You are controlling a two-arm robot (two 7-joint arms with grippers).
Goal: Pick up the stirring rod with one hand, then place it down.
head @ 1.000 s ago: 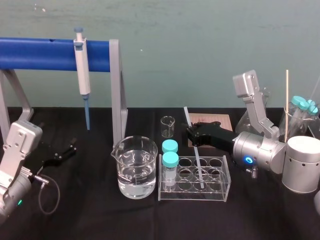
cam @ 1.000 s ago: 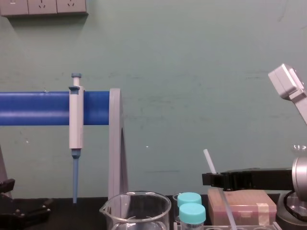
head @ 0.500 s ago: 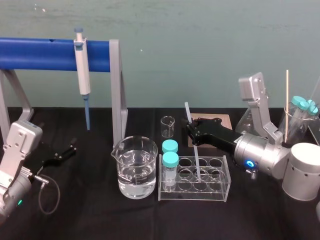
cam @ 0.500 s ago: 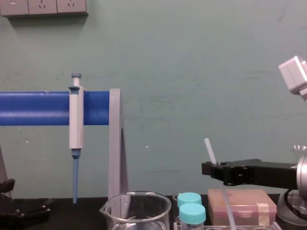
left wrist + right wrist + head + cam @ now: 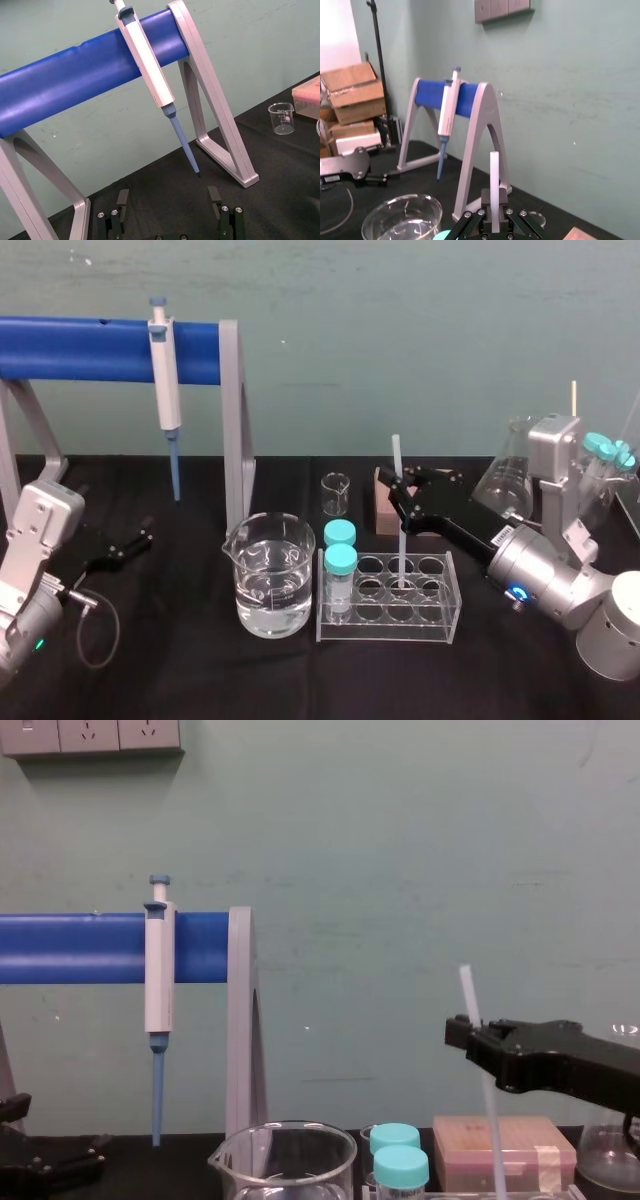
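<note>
Black flat-fingered left gripper [image 5: 135, 543]: lies parked low at the far left of the black-covered table [image 5: 180, 680], fingers [image 5: 122, 200] spread wide apart, grasps nothing. Behind it and rightward: grey-legged stand with a blue cylindrical crossbar [image 5: 100, 350], carrying a white blue-tipped pipette [image 5: 165, 390] hung tip down. Near table centre: clear glass beaker part-filled with water [image 5: 268, 575]; behind that and apart from it, a small empty glass beaker [image 5: 336, 494]. Just beside the water beaker: clear plastic tube rack [image 5: 388, 625], holding two teal-capped vials [image 5: 340, 560] in its leftmost column. Long thin white translucent stirring rod [image 5: 401, 540]: stands almost upright, lower end down inside the rack's middle column; cannot tell which well, nor whether touching the bottom. Black right gripper [image 5: 405, 495]: reaches in from the right above the rack, fingers pinched tight on the rod above its midpoint, a length of rod poking up past them. Behind that gripper: brown box [image 5: 383, 510], mostly hidden. Farther right: clear conical glass flask [image 5: 505, 480].
</note>
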